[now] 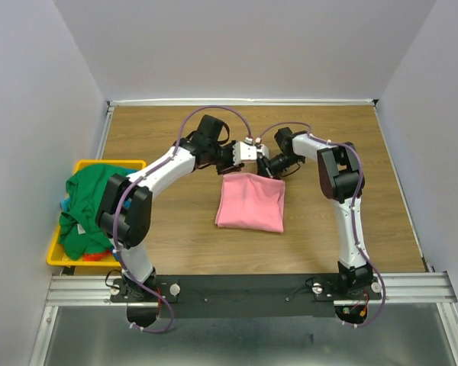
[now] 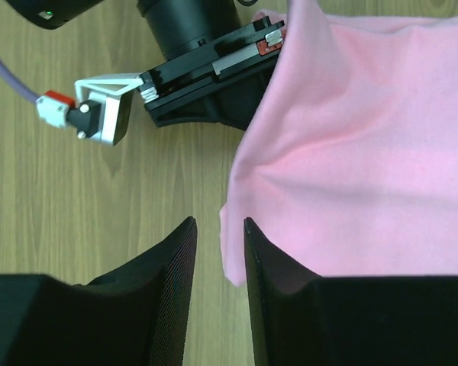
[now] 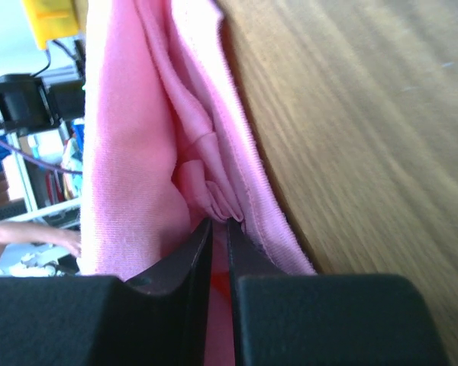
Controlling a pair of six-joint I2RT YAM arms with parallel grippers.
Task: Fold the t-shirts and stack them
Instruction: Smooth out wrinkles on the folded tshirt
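The wooden table (image 1: 363, 212) fills the workspace, with pale walls on three sides. Both arms reach out from the near edge and meet over its middle: the left arm (image 1: 149, 179) bends inward from the left and the right arm (image 1: 340, 175) from the right, their wrists close together at the far edge of the pink t-shirt (image 1: 250, 202).

That shirt lies near the centre of the table as a roughly square, folded shape. Its near part is flat on the wood, and its far edge is lifted at the grippers.

At the left edge of the table sits a yellow plastic bin (image 1: 111, 164). A crumpled green t-shirt (image 1: 84, 206) is heaped in it and spills over its rim. A bit of blue cloth (image 1: 64, 204) shows at the heap's left side and a bit of orange cloth (image 1: 99, 258) at its near end.

The right gripper (image 3: 220, 223) has its fingers drawn almost together, pinching a bunch of folds at the pink shirt's edge, with the fabric rising away from them beside the wood.

The left gripper (image 2: 220, 225) has its fingers parted, with bare wood visible in the gap. A corner of the pink shirt reaches into that gap beside the right-hand finger, but it is not clamped.
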